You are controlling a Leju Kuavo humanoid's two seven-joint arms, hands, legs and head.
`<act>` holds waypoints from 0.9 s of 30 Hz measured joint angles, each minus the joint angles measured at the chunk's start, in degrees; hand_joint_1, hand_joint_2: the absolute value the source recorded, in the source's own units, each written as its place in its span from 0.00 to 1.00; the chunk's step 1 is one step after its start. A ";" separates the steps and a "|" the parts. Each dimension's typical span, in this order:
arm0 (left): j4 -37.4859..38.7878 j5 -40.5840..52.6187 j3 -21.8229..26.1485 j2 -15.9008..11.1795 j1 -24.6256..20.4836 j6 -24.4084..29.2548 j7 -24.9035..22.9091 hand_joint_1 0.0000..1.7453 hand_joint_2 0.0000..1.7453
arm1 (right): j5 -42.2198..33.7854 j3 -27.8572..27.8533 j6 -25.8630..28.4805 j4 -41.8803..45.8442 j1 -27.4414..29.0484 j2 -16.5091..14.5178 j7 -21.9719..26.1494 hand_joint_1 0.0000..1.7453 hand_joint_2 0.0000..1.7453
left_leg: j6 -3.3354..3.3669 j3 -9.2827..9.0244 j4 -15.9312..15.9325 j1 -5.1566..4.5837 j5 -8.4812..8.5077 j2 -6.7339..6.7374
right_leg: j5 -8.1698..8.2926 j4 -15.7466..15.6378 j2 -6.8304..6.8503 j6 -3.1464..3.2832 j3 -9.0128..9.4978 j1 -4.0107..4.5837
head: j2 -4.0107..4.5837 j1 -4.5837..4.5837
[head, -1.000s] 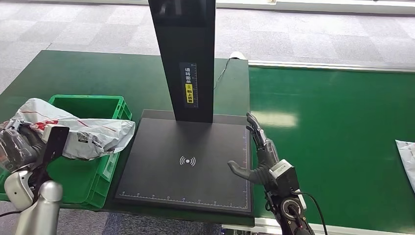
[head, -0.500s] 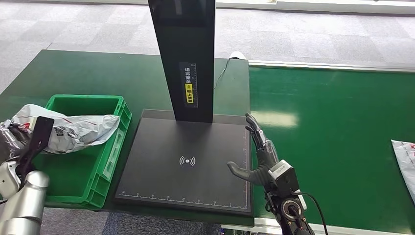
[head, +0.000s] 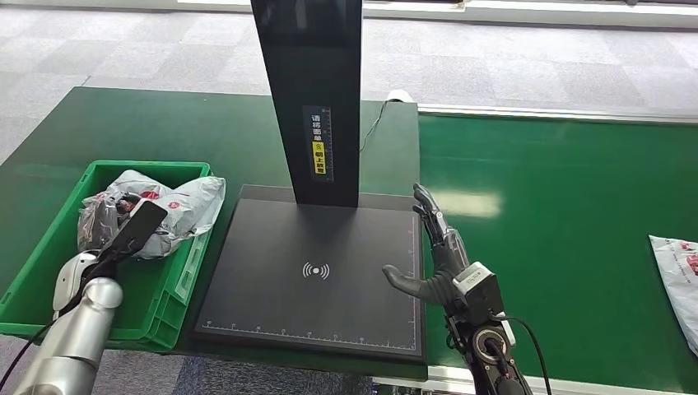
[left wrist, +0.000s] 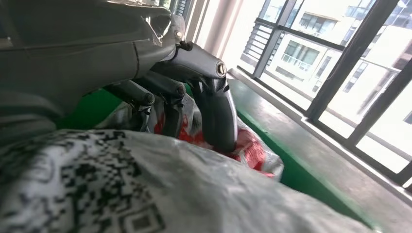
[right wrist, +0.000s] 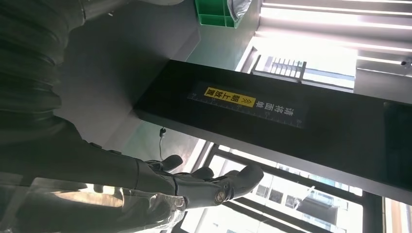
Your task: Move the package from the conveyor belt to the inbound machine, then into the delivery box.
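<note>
The package (head: 156,210), a crumpled poly bag, sits inside the green delivery box (head: 37,271) at its far end, w/ the left hand (head: 132,234) wrapped over it, fingers (left wrist: 214,111) curled down onto the plastic; the right hand (head: 432,255) hovers empty at the right edge of the inbound machine (head: 313,280) base, fingers extended and spread. Risk: on release the thin film may snag on the fingers and lift back out w/ the hand, or the bag's far corner may ride over the box wall nearest the scanner. Clearance: box interior toward the robot is free for withdrawal, while a second package (head: 679,276) lies at the conveyor belt (head: 560,214) right edge, well apart from the right hand.
</note>
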State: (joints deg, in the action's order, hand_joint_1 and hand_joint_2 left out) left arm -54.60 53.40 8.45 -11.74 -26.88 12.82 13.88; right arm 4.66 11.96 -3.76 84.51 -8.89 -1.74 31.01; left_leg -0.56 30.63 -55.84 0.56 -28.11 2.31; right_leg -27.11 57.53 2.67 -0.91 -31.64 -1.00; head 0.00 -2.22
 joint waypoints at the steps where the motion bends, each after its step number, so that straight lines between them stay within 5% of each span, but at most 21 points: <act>1: -0.86 -1.01 -0.87 0.23 0.32 0.49 0.30 0.00 1.00 | -0.14 0.00 0.12 -0.02 0.00 0.08 0.02 0.00 1.00 | 0.00 0.01 0.00 0.00 0.00 0.00 | 0.00 0.00 0.00 0.00 -0.01 0.00 | 0.00 0.00; 8: -5.18 -3.13 -5.70 1.41 1.92 0.51 -0.92 0.00 1.00 | -0.71 0.00 0.79 -0.03 0.24 0.80 0.20 0.00 1.00 | 0.01 0.18 -0.02 0.00 -0.02 -0.04 | -0.01 0.00 0.05 -0.01 -0.17 0.00 | 0.00 0.00; 17: -2.00 3.82 -11.66 0.15 -1.10 -15.83 -9.31 0.00 1.00 | -0.50 0.02 1.08 -0.48 0.13 1.21 0.17 0.00 1.00 | 0.07 -0.32 0.01 -0.08 -0.04 -0.96 | -0.37 -0.02 0.92 -0.22 0.68 -0.21 | 0.00 0.00; 27: 5.32 8.50 -14.65 -0.73 -2.19 -17.36 -16.70 0.00 1.00 | 0.25 0.02 1.31 -0.54 0.08 1.06 -0.79 0.00 1.00 | 0.09 -0.37 0.01 -0.13 -0.01 -0.92 | -0.33 -0.02 0.89 -0.19 0.72 -0.20 | 0.00 -0.01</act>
State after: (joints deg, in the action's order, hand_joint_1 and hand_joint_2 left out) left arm -49.28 61.89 -6.20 -12.48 -29.07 -4.55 -2.82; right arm 4.90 11.98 -2.45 83.97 -8.81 -0.68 30.22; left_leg -0.47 30.26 -55.84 0.43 -28.13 1.39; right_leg -27.44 57.51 3.56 -1.09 -30.91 -1.20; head 0.00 -2.23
